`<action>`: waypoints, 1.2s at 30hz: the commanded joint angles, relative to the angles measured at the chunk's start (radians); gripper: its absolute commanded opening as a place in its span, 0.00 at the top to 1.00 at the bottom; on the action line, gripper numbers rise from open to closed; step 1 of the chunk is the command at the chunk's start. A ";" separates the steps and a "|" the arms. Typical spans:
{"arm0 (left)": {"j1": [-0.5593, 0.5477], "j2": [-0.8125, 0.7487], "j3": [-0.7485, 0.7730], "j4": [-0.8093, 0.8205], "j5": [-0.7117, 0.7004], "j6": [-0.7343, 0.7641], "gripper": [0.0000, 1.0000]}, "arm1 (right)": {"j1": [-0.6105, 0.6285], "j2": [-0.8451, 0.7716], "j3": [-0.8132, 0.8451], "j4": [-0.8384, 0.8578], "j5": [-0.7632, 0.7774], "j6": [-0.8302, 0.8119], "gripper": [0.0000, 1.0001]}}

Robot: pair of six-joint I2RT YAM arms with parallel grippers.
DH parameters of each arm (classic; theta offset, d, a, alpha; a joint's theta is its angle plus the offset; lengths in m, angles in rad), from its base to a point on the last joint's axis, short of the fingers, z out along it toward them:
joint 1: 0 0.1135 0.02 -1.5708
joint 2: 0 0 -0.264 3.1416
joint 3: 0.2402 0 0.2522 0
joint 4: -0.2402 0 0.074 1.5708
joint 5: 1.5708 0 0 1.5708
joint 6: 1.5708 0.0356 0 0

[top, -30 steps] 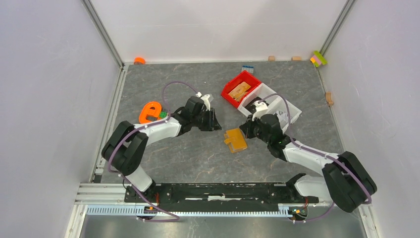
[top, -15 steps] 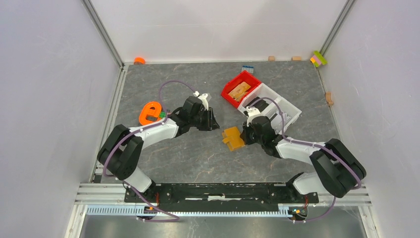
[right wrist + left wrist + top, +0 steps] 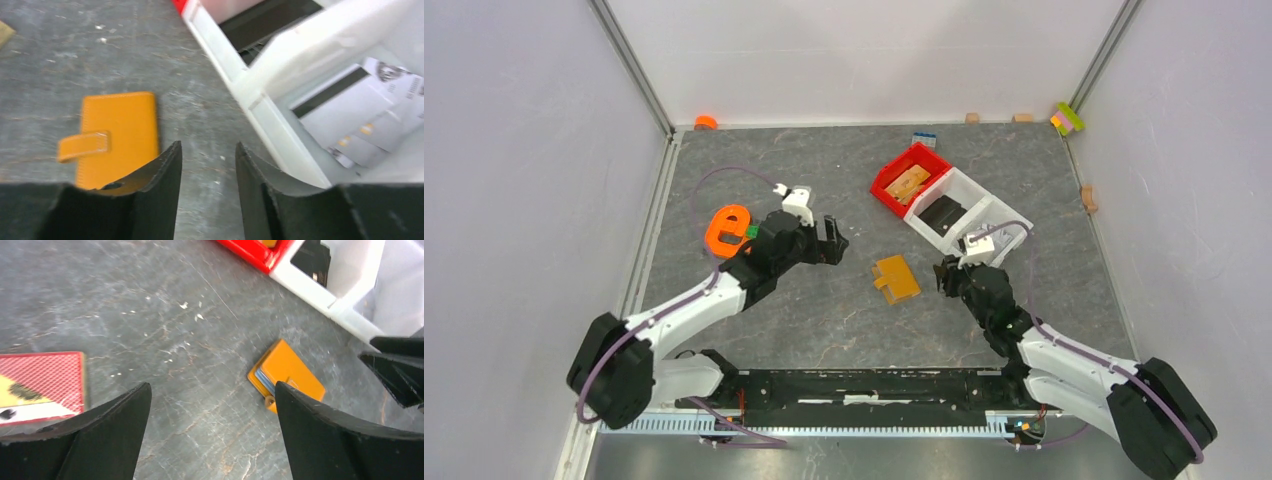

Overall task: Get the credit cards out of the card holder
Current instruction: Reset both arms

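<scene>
The orange card holder lies shut on the table between my two arms, strap fastened; pale blue-grey edges show along its side. A pinkish-red credit card lies flat on the table to the left of my left gripper. My left gripper stands wide open with nothing in it, left of the holder. To the holder's right my right gripper is open and holds nothing. Pale cards with a black stripe lie in the white bin.
A red bin with tan pieces and a white bin with a dark item stand behind the holder. An orange e-shaped object sits by my left arm. Small blocks line the back wall and right edge.
Both grippers have opened. My left arm has drawn back to the left, and my right arm has pulled away to the right of the card holder, which stays where it was.
</scene>
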 commanded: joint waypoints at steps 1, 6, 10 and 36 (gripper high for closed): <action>-0.003 -0.142 -0.143 0.223 -0.173 0.122 0.00 | 0.002 -0.065 -0.107 0.203 0.165 -0.112 0.49; -0.004 -0.279 -0.265 0.334 -0.239 0.186 0.00 | 0.002 -0.116 -0.063 0.063 0.209 -0.148 0.48; -0.003 -0.331 -0.278 0.311 -0.261 0.187 0.00 | 0.002 -0.121 -0.021 -0.050 0.170 -0.077 0.51; -0.003 -0.155 -0.252 0.363 -0.310 0.232 0.00 | -0.178 0.147 0.089 -0.072 0.348 -0.060 1.00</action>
